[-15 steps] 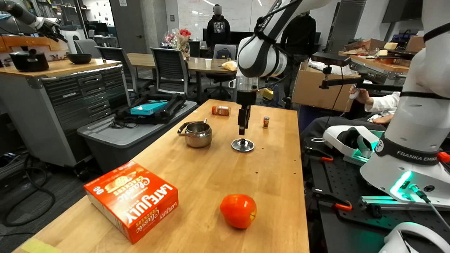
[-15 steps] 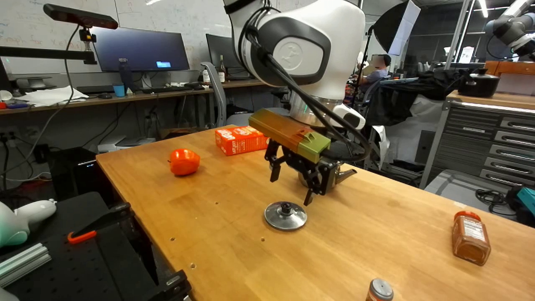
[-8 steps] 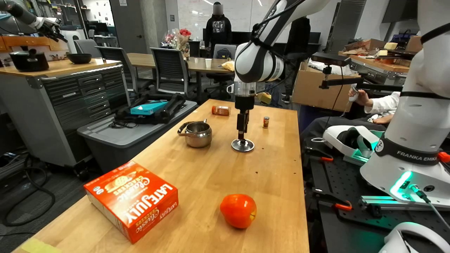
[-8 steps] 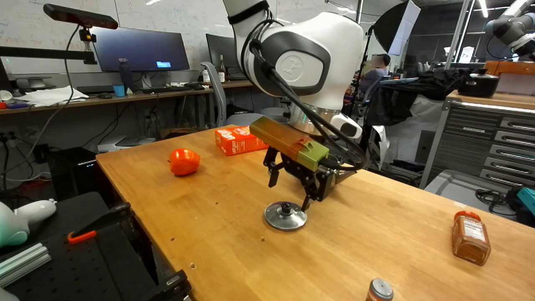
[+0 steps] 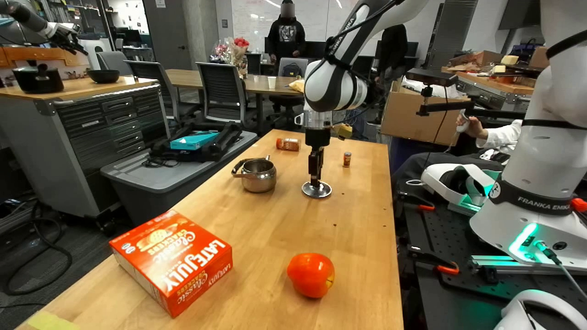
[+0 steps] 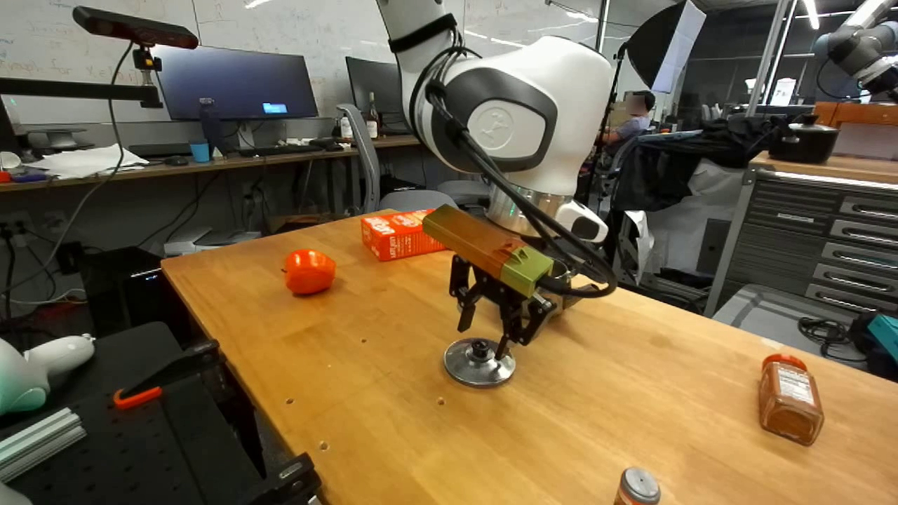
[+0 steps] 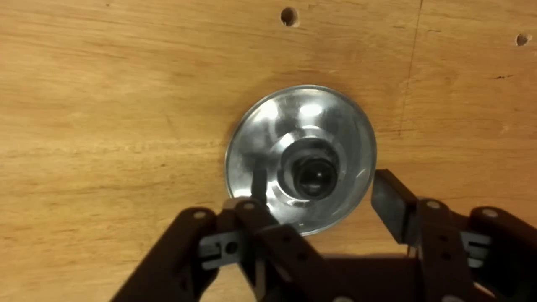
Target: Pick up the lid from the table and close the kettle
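Observation:
The lid [image 5: 323, 191] is a flat silvery disc with a black central knob, lying on the wooden table in both exterior views [image 6: 468, 370] and the wrist view [image 7: 302, 113]. My gripper [image 7: 318, 182] is open, with its fingers on either side of the knob and apart from it. In an exterior view, the gripper [image 6: 482, 341] is low over the lid, one fingertip at or just above the lid's surface. The kettle [image 5: 259, 178] is a small silver pot, uncovered, beside the lid. In an exterior view the kettle [image 6: 563, 303] is mostly hidden behind the gripper.
A red cracker box [image 5: 174, 261] and a red-orange tomato-like object [image 5: 311, 275] stand on the table [image 5: 275, 229]. A spice jar [image 6: 791, 400] lies on its side and a small bottle [image 5: 346, 159] stands upright. The arm's cable [image 6: 519, 189] hangs beside the gripper.
My gripper has come down to the lid, and the gap between its fingers has narrowed around the knob. The lid and kettle have not moved.

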